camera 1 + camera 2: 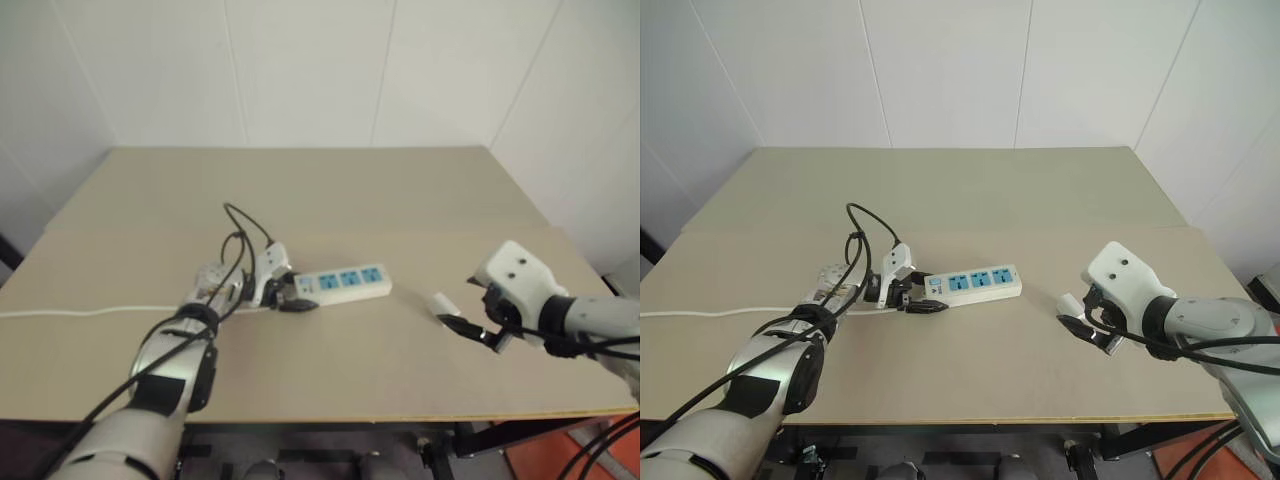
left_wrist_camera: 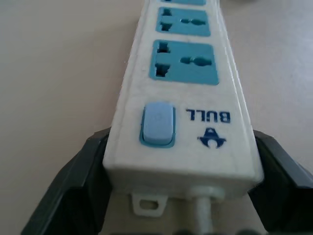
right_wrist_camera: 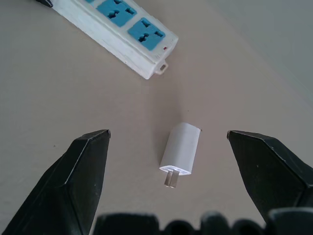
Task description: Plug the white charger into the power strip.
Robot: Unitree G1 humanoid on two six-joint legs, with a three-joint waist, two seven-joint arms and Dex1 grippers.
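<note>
Head cams down over table; wrist cams close; all w/ power strip.

I found bare table between the power strip and the white charger. My left gripper blocked the strip's switch end; its sockets stood unobstructed from above.

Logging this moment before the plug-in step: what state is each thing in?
Long white power strip with three light-blue sockets: flat on the table, all sockets empty, switch end being clamped.
Small white cube-like charger: lying on its side, unplugged, apart from the strip.
Left gripper: closing on the power strip's switch end.
Right gripper: open, fingers raised near the charger, not touching it.
</note>
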